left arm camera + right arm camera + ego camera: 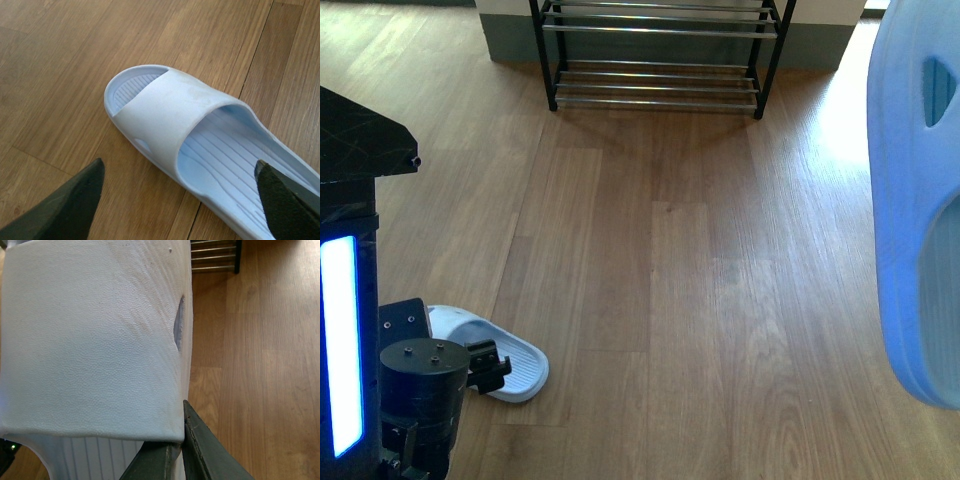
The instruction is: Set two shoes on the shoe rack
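The left claw [178,170] is hanging released over a slide [175,110] lying on the floor [50,75], well short of the rack [660,50]. The right claw [182,440] is pinching the second slide [90,340] aloft by its strap. Both are likely handling light and springy; the strap is looking the safest hold.
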Tool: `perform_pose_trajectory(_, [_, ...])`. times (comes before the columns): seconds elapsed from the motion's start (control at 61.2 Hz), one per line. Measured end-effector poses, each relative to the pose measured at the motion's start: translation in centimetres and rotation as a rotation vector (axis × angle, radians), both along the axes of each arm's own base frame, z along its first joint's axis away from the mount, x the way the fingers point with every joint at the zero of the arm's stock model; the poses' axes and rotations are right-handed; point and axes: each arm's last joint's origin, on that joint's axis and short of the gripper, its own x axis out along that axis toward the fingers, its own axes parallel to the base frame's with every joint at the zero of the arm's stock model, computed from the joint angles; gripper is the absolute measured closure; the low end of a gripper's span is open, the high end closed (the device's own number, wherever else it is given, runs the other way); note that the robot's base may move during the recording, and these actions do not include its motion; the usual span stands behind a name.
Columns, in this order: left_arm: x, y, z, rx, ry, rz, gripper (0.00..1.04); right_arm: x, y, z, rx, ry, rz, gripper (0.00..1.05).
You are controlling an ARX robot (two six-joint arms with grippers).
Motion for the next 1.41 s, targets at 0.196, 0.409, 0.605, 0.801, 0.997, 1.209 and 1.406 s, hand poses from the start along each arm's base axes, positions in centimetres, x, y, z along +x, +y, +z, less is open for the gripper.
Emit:
perform_pose_trajectory(0.196, [0.0,0.0,0.0,-0.003,0.001,-0.003,0.1,0.0,0.0,0.0,0.0,0.0,0.001,1.03])
perform_pose_trajectory(0.409, [0.0,0.0,0.0,-0.009,0.003,-0.009,0.09,0.0,0.0,0.0,0.0,0.0,0.0,1.03])
perform_pose_trajectory(0.605, [0.0,0.0,0.0,-0.01,0.004,-0.01,0.09,0.0,0.0,0.0,0.0,0.0,0.0,1.03])
perform_pose_trajectory(0.801, [-4.1,3.7,5.9,-0.047,0.407,0.068,0.09,0.0,0.0,0.0,0.0,0.0,0.001,1.03])
perform_pose_trajectory(0.997, [-6.5,7.7,18.8,-0.19,0.253,0.208,0.09,0.0,0.1,0.0,0.003,0.0,0.011,1.03])
perform_pose_trajectory(1.209, [-5.1,8.1,19.2,-0.149,0.174,0.195,0.09,0.0,0.1,0.0,0.002,-0.001,0.006,1.03])
perform_pose_trajectory(1.406, [-5.0,8.3,19.3,-0.138,0.166,0.198,0.09,0.0,0.0,0.0,0.0,-0.001,0.001,1.03])
